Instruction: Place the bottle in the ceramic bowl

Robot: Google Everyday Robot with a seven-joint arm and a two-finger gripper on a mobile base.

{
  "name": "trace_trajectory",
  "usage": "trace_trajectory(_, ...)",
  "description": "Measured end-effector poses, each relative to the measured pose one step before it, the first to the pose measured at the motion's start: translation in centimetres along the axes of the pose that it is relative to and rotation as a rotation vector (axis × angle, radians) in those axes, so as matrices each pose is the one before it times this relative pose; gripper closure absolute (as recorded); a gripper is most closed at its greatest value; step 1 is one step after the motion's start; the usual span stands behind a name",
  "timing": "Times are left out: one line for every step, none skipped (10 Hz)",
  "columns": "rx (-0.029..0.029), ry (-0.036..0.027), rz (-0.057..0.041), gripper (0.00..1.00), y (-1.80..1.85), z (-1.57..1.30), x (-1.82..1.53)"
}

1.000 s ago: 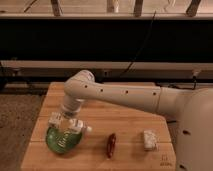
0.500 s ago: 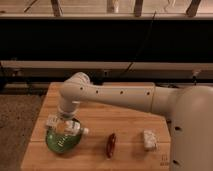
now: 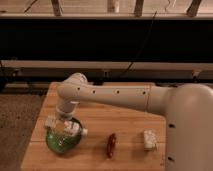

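Observation:
The green ceramic bowl (image 3: 56,143) sits on the front left of the wooden table (image 3: 125,117). My gripper (image 3: 62,127) hangs at a slant over the bowl, its white fingers just above the rim. It is slightly open around the small yellowish bottle (image 3: 61,130), which lies between the fingers over the bowl's middle. My white arm reaches in from the right and hides the back of the bowl.
A slim red pepper-like object (image 3: 111,145) lies right of the bowl. A whitish lumpy block (image 3: 149,139) lies farther right, close to my base. The table's left edge and front edge run close to the bowl. A dark wall with rails stands behind.
My gripper has shifted slightly left and down with the bottle and is now more centred over the bowl. The other objects have not moved.

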Motion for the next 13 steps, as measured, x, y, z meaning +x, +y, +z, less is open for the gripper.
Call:
trace_trajectory(-0.00022, 0.0015, 0.0073, 0.69, -0.152, 0.12, 0.061)
trace_trajectory(-0.00275, 0.00313, 0.00474, 0.64, -0.05, 0.262, -0.067)
trace_trajectory(-0.00083, 0.00439, 0.00881, 0.64, -0.126, 0.067, 0.324)
trace_trajectory(-0.00081, 0.00089, 0.00546, 0.64, -0.087, 0.042, 0.179)
trace_trajectory(-0.00117, 0.00137, 0.0042, 0.64, -0.037, 0.046, 0.112)
trace_trajectory(-0.00273, 0.00461, 0.00487, 0.64, 0.013, 0.162, 0.091)
trace_trajectory(-0.00275, 0.0043, 0.00374, 0.64, -0.111, 0.136, 0.148)
trace_trajectory(-0.00164, 0.00266, 0.00494, 0.64, -0.155, 0.055, 0.146)
trace_trajectory(-0.00158, 0.00211, 0.00565, 0.57, -0.184, 0.044, 0.212)
trace_trajectory(-0.00137, 0.0046, 0.00138, 0.49, -0.051, 0.028, 0.064)
trace_trajectory(-0.00214, 0.00323, 0.00055, 0.39, -0.004, 0.111, -0.022)
trace_trajectory(-0.0015, 0.00095, 0.00229, 0.33, -0.065, 0.037, 0.059)
trace_trajectory(0.0002, 0.00317, 0.00709, 0.31, -0.283, -0.002, 0.329)
